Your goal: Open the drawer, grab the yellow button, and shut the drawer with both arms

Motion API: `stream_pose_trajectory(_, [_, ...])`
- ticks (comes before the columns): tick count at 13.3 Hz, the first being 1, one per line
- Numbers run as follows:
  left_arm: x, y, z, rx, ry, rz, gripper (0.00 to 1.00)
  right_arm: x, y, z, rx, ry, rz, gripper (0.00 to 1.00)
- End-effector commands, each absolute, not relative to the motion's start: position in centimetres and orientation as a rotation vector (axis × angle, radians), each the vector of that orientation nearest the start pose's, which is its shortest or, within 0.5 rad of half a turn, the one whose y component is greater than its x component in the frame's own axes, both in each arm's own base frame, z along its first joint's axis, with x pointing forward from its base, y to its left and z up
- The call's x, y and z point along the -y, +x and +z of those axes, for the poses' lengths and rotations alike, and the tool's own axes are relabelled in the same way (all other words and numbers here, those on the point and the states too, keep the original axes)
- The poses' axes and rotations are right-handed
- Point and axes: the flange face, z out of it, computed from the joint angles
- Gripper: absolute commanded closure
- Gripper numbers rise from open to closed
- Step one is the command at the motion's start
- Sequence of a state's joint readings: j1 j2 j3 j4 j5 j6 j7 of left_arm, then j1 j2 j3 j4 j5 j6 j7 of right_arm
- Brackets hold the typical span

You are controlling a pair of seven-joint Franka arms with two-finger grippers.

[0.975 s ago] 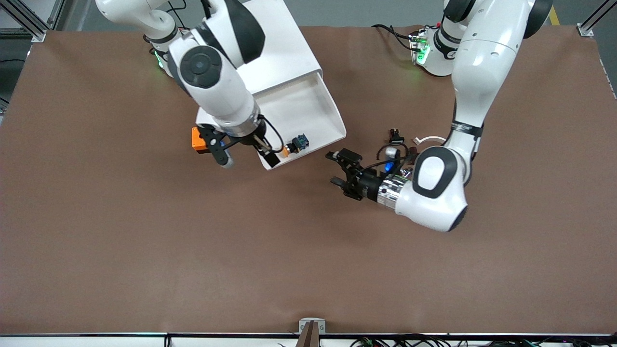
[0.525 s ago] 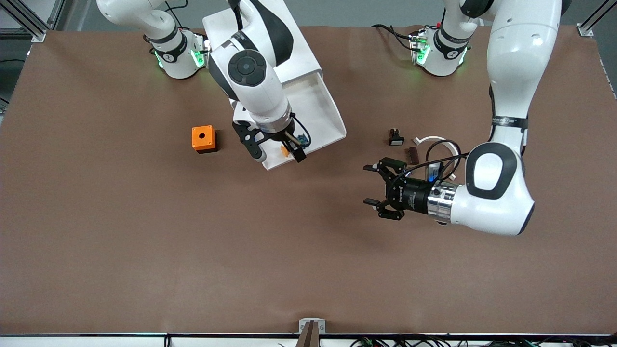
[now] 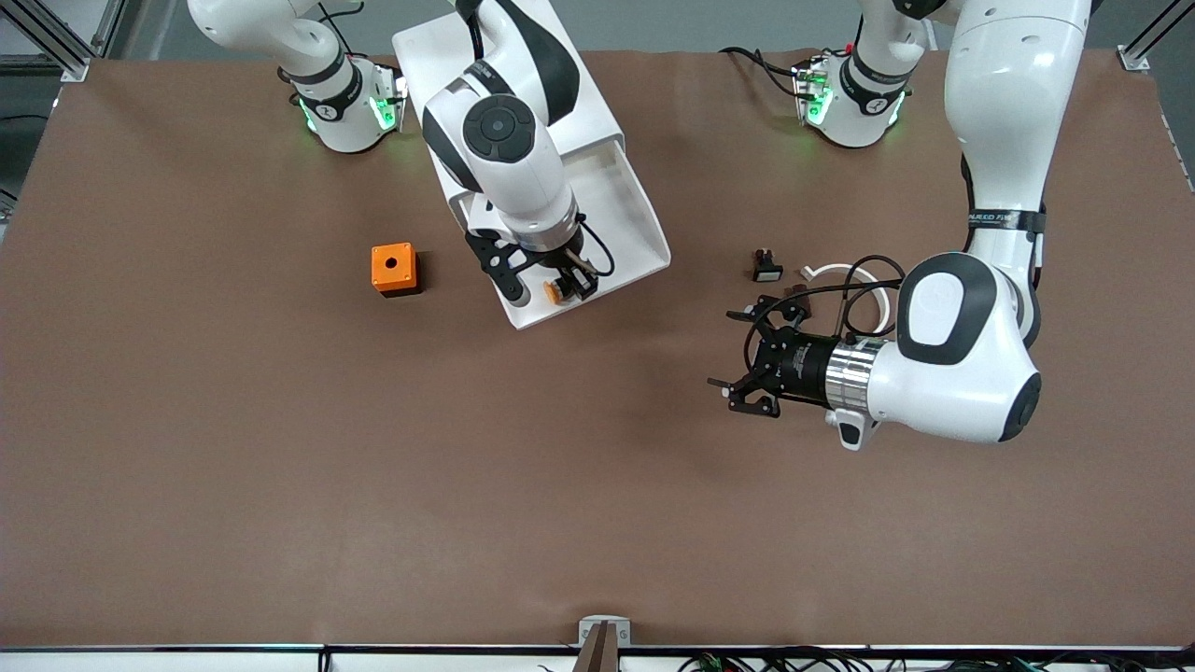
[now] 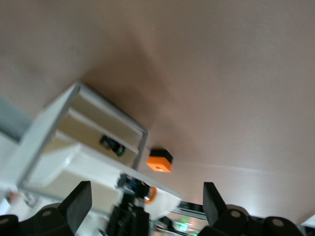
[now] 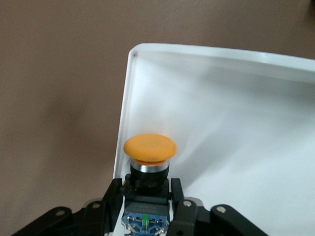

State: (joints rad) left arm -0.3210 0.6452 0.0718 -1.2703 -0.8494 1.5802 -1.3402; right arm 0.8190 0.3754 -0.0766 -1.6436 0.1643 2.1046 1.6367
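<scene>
The button (image 3: pixel 557 289) is sitting between the fingers of the right claw (image 3: pixel 551 285), over the front corner of the open drawer (image 3: pixel 611 219). In the right wrist view the orange cap (image 5: pixel 150 147) is pointing away from the claw, with the black body pinched between the two pads (image 5: pixel 178 196) and the blue rear piece showing between them; the claw is closing on the button's body, just above the drawer's white floor and beside its rim (image 5: pixel 125 98). The drawer is standing pulled out of the white cabinet (image 3: pixel 509 56), toward the front camera.

The left claw (image 3: pixel 747 359) is hovering over the bare brown table (image 3: pixel 280 485), well apart from the drawer, fingers spread wide and holding nothing. An orange cube (image 3: pixel 393 269) is lying on the table beside the drawer, toward the right arm's end. A small black-and-white switch part (image 3: pixel 766 267) and a white curved piece are lying near the left arm.
</scene>
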Motion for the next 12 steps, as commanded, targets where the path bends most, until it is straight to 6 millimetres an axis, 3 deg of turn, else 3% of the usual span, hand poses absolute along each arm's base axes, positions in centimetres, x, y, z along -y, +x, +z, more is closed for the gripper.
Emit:
stream_pose_trajectory(1, [26.4, 65.6, 37.9, 1.634, -2.825, 1.253, 0.01, -45.9, 48.9, 41.9, -1.298, -2.71, 0.087, 1.0])
stream_pose_trajectory(2, [26.3, 65.7, 37.4, 1.591, -2.861, 1.246, 0.01, -45.3, 49.2, 42.3, -1.272, -2.735, 0.095, 1.0])
stream_pose_trajectory(4, [28.0, 65.9, 36.9, 1.388, -3.087, 1.061, 0.01, -43.1, 51.3, 44.5, -1.176, -2.795, 0.111, 1.0])
stream_pose_trajectory(6, [30.1, 65.2, 36.4, 1.26, -3.135, 0.933, 0.01, -38.9, 54.6, 45.7, -1.042, -2.847, 0.111, 1.0])
stream_pose_trajectory(8, [33.8, 63.8, 36.0, 1.106, -3.162, 0.717, 0.01, -34.4, 57.5, 47.0, -0.881, -2.898, 0.104, 1.0])
stream_pose_trajectory(10, [37.1, 62.1, 35.8, 0.925, -3.155, 0.525, 0.01, -29.3, 60.4, 46.9, -0.738, -2.935, 0.09, 1.0])
stream_pose_trajectory(12, [40.5, 59.9, 35.6, 0.826, -3.148, 0.477, 0.01, -24.0, 62.7, 46.5, -0.616, -2.96, 0.075, 1.0])
